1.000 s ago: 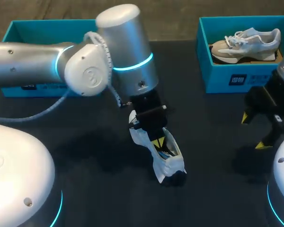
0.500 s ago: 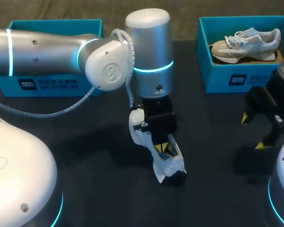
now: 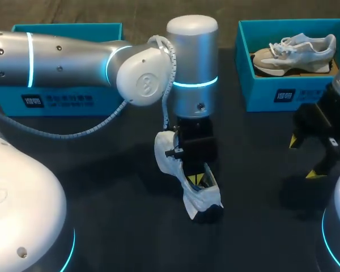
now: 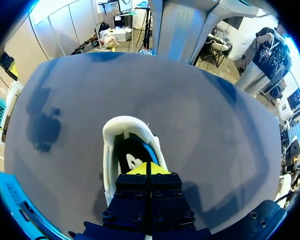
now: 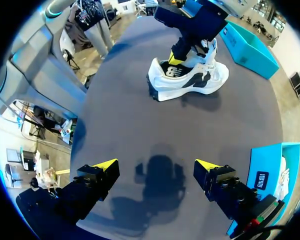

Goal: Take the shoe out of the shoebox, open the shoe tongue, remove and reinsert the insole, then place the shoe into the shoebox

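Left gripper (image 4: 146, 169), tips pinched together, is sitting inside the white sneaker (image 5: 187, 80), well apart from the right-hand shoebox (image 3: 283, 96), and with the right gripper (image 5: 156, 165) hanging spread beside that box, any pull is risking dragging the unbraced shoe along.

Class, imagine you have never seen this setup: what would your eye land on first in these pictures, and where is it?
The big silver left arm hangs over the middle of the table, its left gripper poking down into a white shoe. At the far right a grey shoe lies in a blue box, with the right gripper open on its near side.
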`<state>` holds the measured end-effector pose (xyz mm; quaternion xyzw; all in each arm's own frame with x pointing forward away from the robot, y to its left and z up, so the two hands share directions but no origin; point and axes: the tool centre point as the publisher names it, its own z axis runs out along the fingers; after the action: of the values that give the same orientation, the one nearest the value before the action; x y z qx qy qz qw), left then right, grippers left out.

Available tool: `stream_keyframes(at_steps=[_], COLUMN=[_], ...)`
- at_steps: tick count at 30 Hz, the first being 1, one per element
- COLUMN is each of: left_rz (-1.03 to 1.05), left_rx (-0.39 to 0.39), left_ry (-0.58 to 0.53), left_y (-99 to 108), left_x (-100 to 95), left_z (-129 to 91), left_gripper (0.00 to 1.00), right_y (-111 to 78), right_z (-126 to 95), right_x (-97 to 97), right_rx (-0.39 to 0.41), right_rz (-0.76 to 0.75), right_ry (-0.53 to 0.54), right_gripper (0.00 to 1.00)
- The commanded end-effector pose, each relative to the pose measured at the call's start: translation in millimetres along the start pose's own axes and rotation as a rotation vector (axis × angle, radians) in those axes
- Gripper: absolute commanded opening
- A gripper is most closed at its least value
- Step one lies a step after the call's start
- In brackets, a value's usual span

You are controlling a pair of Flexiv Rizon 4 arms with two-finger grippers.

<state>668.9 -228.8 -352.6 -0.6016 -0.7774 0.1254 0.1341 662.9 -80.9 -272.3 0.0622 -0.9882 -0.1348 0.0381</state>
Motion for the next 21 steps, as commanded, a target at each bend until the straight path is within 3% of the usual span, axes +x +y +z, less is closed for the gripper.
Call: stream_keyframes(at_steps=[1,21], left_rz=[0.008,-0.028], left_rx=[-0.011,0.003], left_ry=[0.007,0.047], left_y=[-5,-7], left_x=[2.9,1.2], left_z=[-3,29], left_gripper=[0.00,0.00], right_y=[0.0,0.0], right_z=[1,1], right_x=[0.4,0.4], right_rx=[0.003,0.003], right_rz=[0.000,0.000], right_ry=[-0.001,-0.001], right_gripper=[1.00,1.00])
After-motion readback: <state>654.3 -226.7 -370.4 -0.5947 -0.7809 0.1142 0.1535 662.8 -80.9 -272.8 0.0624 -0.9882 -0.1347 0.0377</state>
